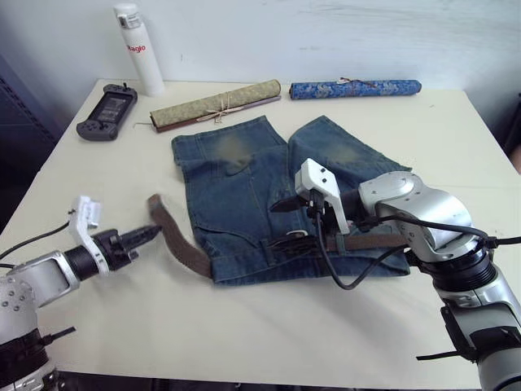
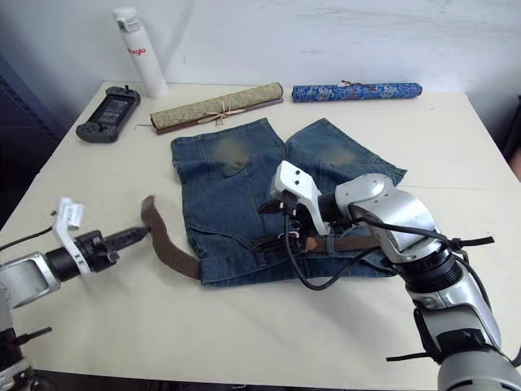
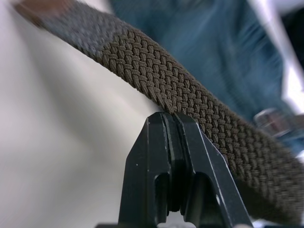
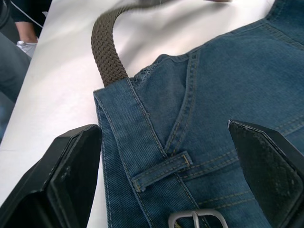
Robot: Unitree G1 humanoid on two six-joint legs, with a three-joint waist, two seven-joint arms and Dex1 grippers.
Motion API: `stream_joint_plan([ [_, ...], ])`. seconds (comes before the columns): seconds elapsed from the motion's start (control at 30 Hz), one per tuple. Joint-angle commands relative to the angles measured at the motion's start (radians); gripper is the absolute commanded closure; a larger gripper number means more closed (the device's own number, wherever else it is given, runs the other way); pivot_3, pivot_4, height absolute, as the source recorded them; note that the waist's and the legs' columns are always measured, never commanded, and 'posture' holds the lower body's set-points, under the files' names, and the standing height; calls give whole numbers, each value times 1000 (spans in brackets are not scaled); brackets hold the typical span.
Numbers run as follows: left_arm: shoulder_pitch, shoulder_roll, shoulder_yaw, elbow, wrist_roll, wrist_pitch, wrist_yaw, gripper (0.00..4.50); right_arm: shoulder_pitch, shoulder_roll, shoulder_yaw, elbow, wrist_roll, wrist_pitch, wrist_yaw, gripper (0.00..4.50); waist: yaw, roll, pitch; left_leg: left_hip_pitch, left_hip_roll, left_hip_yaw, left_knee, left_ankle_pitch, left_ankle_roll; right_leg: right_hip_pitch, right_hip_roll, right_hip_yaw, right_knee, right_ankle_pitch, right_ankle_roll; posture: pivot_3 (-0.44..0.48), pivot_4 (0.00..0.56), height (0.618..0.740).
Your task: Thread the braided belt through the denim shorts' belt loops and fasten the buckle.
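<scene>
The denim shorts [image 1: 244, 187] lie flat mid-table, waistband toward me. The braided belt [image 1: 183, 248] runs along the waistband, leaves it at the left corner and curves up to its tip [image 1: 155, 200]. My left gripper [image 1: 151, 234] is shut, its fingertips [image 3: 172, 118] pinching the belt's edge between them. My right gripper [image 1: 286, 221] hovers open over the waistband. Its fingers [image 4: 71, 166] straddle a belt loop [image 4: 161, 171] and the silver buckle [image 4: 197, 219]. The belt slips under the denim at the waistband corner [image 4: 111, 80].
Along the table's far side stand a white bottle [image 1: 138, 49], a dark game controller [image 1: 107, 112], an olive rolled mat [image 1: 216, 104] and a blue patterned roll [image 1: 355, 88]. A person's shoe [image 4: 23, 45] shows beyond the table's left edge.
</scene>
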Motion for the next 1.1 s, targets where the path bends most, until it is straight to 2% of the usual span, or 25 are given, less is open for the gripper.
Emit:
stream_joint_plan([
  [0.03,-17,-12,55,-52,-93,12,20,4472,-15,-1,-16,-12,2,-12,4,0,-7,0,0,0,0,0,0,0,0,0,1,0,0,0,0,0,150,686],
  [0.3,-65,-54,-2,-153,-217,-62,61,4472,-4,-15,-41,-19,0,-9,-14,0,-12,-2,1,1,0,0,1,1,0,1,1,0,0,0,0,0,150,686],
  [0.47,-74,-43,-77,-193,-241,-111,77,4472,-3,-29,-72,-13,8,-4,-31,0,-11,-3,1,0,0,0,1,1,-1,1,1,0,0,0,0,0,150,686],
  [0.57,-144,-42,-202,-243,-254,-142,61,4472,-29,-68,-152,31,34,19,-26,0,-7,-4,3,0,0,0,1,2,-1,1,1,0,0,0,0,0,150,686],
  [0.7,-152,1,-413,-285,-142,-200,-16,4472,-46,-103,-191,45,43,37,-31,0,4,-5,3,0,0,1,1,2,0,2,1,1,-1,1,0,0,150,686],
  [0.9,-168,50,-572,-236,-21,-295,-101,4472,-35,-142,-211,9,45,67,-55,0,1,-4,3,0,1,1,0,4,-1,1,3,1,-1,0,0,0,150,686],
  [1.1,-188,163,-761,-231,199,-480,-258,4472,9,-184,-240,-68,85,136,-75,0,8,-4,3,0,1,1,0,4,-1,1,2,1,-1,1,0,0,150,686],
])
